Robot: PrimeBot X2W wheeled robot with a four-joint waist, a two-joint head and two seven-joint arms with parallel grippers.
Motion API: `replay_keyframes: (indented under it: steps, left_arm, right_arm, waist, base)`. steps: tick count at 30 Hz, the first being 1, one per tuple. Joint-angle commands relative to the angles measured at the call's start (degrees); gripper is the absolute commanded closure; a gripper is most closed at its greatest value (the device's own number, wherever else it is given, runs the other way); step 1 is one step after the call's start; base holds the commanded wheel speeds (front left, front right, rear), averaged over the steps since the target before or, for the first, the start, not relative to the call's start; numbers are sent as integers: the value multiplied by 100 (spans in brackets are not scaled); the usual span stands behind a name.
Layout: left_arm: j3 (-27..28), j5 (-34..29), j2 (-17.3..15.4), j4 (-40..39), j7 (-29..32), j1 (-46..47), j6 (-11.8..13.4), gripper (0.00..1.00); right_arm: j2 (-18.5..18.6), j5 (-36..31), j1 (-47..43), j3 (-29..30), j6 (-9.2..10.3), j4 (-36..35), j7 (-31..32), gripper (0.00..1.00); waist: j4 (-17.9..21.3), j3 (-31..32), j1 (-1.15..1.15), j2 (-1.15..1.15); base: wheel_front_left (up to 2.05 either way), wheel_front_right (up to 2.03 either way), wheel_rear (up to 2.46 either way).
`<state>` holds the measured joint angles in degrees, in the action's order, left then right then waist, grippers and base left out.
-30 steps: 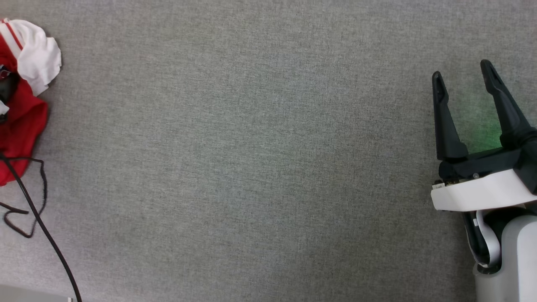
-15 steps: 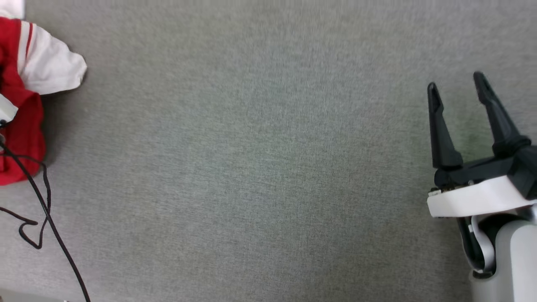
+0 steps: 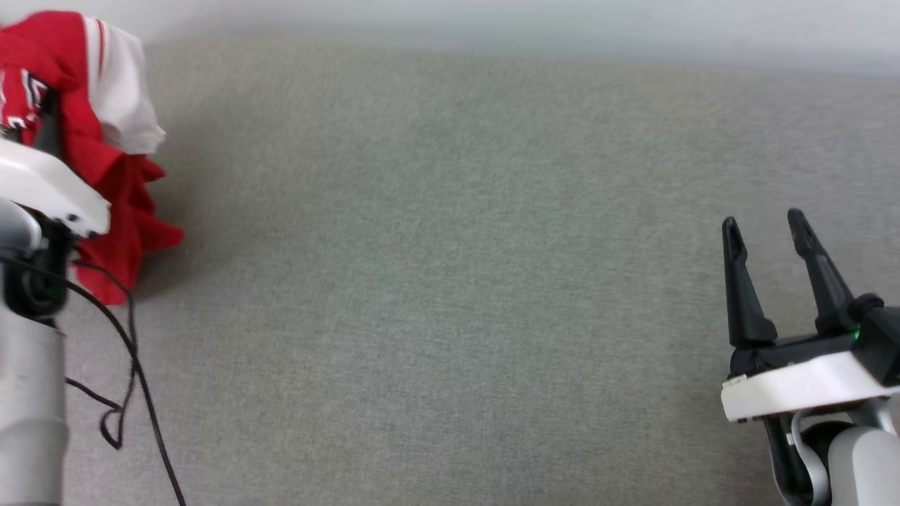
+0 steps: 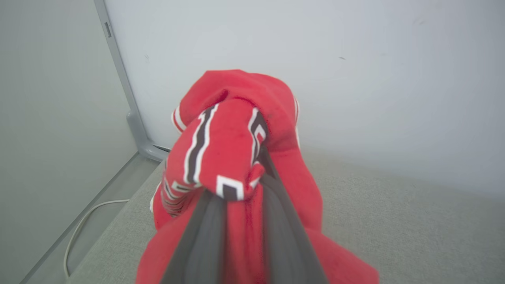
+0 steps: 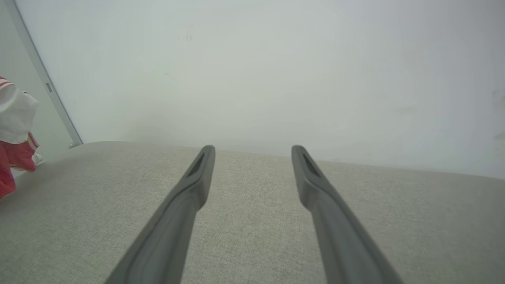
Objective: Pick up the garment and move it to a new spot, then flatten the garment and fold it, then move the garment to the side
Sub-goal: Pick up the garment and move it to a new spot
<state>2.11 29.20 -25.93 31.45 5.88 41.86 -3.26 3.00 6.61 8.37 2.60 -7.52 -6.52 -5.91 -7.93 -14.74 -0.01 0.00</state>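
The garment [image 3: 116, 211] sits at about 10 o'clock in the head view, a bunched red and white jersey gathered around the left gripper [image 4: 242, 197]. In the left wrist view the two dark fingers stand narrow, with a fold of red cloth pinched between them. A lump of fabric with black, white-edged lettering is draped over their tips.

The right gripper [image 3: 763, 219] is at about 4 o'clock in the head view, its fingers spread wide with nothing between them, over the grey upholstered surface [image 3: 450, 295]. From it the garment lies toward 9 to 10 o'clock, well apart, with the whole bare stretch of grey between them. The left arm is therefore the nearer one and is carrying the jersey.

As it hangs, the bundle's long axis runs roughly 12 to 6 in the head view. A white sleeve bulges toward 3 o'clock near the top, and a loose red tail points down toward 5 to 6 o'clock. The tail may just brush the surface, but the shadow beneath it makes that hard to judge. A thin black cable [image 3: 133, 365] trails at 7 o'clock, just below the tail.

The coming move looks like carrying the bundle toward 3 o'clock, onto the open grey area.
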Motion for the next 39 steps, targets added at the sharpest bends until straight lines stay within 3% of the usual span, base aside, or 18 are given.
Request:
replay_keyframes:
  steps: [1,11,23,30,34,39]
  left_arm:
    - [-54,-56,76,-143,-87,-170,21,100]
    - [-632,-62,636,-1078,45,-790,-88,100]
    - [-2087,-30,1548,-1934,593,-1292,-331,100]
    - [-3079,170,2032,-2040,745,-1820,-397,100]
    - [-3666,184,2134,-1902,817,-2194,-415,100]
    - [-3940,325,2199,-1711,695,-2521,-404,100]
  right_arm:
    - [-19,50,-117,25,6,31,-18,0]
    - [-19,196,-417,56,6,75,27,0]
    - [-19,350,-461,2,6,110,-60,0]
    - [-20,442,-361,-6,6,166,-170,0]
    - [-19,460,-310,4,6,238,-229,0]
    - [-18,472,-233,-74,6,348,-270,0]
  waist:
    - [236,313,1,0]
    - [919,691,1,0]
    - [1747,591,1,0]
    - [1918,336,1,0]
    - [1900,229,1,0]
    - [1917,213,1,0]
  base:
    - [0,0,0]
    - [0,0,0]
    - [0,0,0]
    - [0,0,0]
    - [0,0,0]
    - [0,0,0]
